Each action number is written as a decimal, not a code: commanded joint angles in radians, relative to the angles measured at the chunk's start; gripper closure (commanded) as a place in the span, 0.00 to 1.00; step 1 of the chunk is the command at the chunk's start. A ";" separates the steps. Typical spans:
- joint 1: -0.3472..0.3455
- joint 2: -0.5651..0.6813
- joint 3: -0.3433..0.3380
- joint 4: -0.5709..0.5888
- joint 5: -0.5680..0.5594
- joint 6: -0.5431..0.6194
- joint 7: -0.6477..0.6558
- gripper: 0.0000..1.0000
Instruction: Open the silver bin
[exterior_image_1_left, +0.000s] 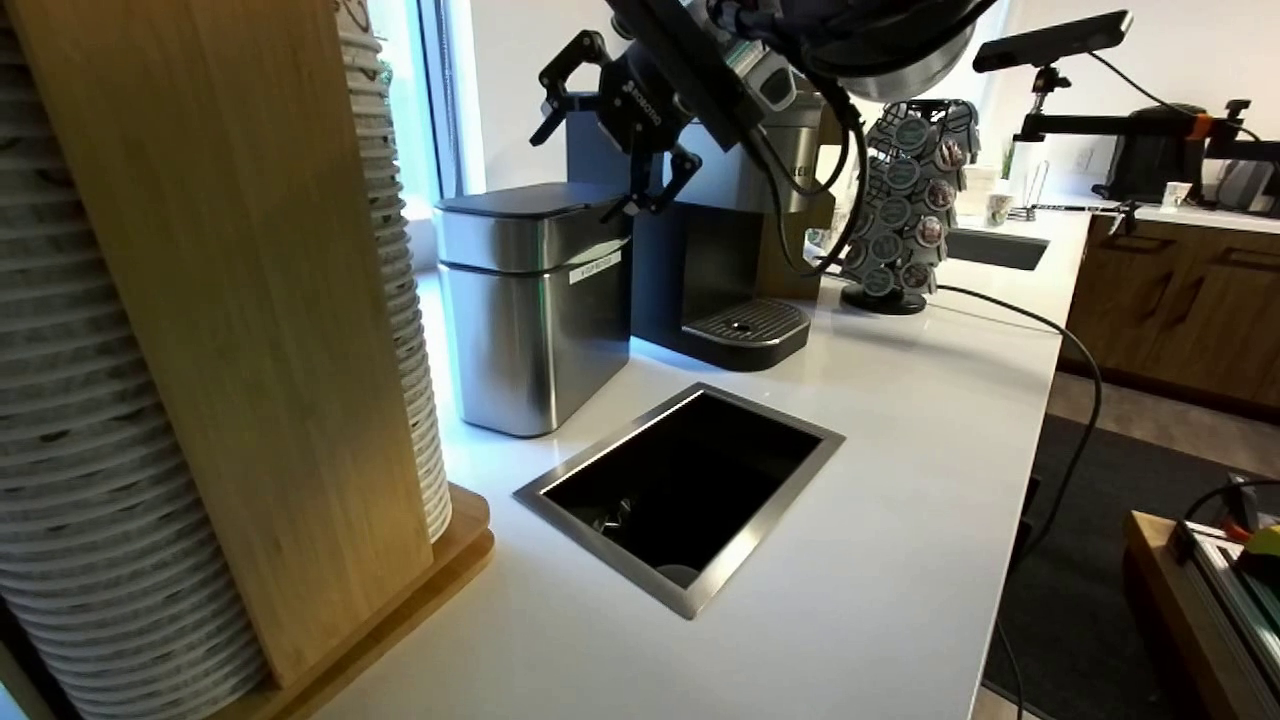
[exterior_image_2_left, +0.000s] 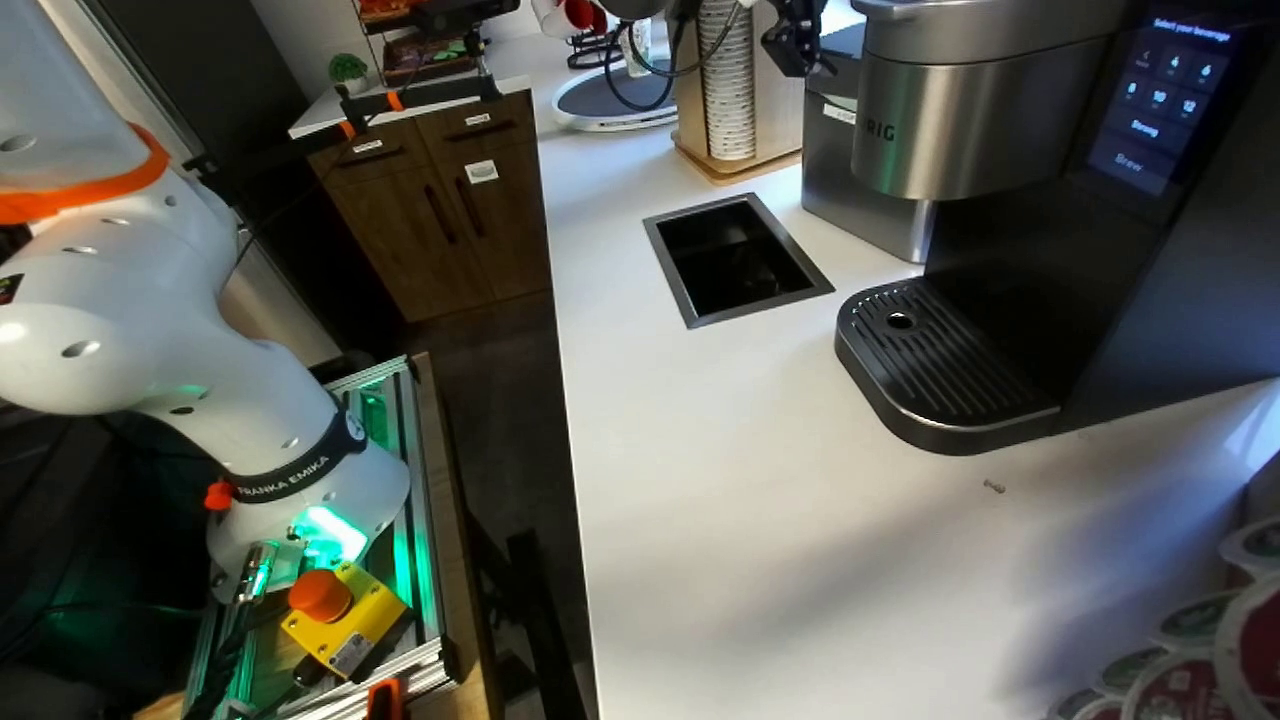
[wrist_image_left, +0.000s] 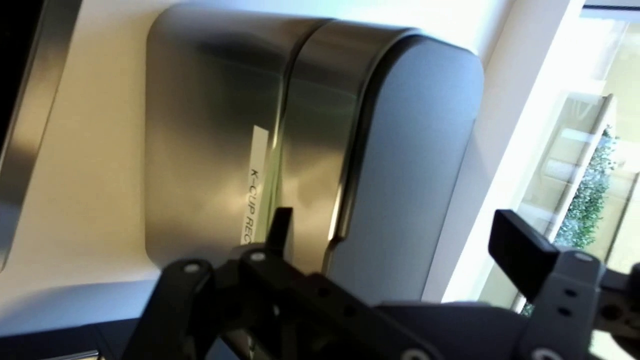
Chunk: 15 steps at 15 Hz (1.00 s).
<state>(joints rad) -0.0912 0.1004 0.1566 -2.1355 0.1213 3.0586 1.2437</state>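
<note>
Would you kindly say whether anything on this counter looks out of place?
A tiny object lies loose on the counter near the drip tray in an exterior view; it looks stray, though too small to identify. The silver bin stands upright, lid shut.

The arm (exterior_image_2_left: 150, 300) is white, having an orange ring (exterior_image_2_left: 82, 198) and a black FRANKA EMIKA band (exterior_image_2_left: 290, 478); the hand (wrist_image_left: 400, 239) is black, with pale screws (wrist_image_left: 191, 268).

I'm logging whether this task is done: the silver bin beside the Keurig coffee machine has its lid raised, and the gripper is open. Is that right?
Not quite: the lid is closed, not raised, as the wrist view shows. The silver bin does stand beside the Keurig coffee machine, and the gripper is open.
</note>
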 joint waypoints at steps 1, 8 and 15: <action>0.001 0.037 0.001 0.039 0.017 0.041 0.020 0.00; 0.009 0.050 -0.044 0.066 -0.011 0.040 0.052 0.00; 0.050 0.039 -0.051 0.080 0.102 0.032 -0.021 0.00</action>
<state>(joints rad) -0.0913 0.1320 0.1315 -2.0726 0.1297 3.0805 1.2723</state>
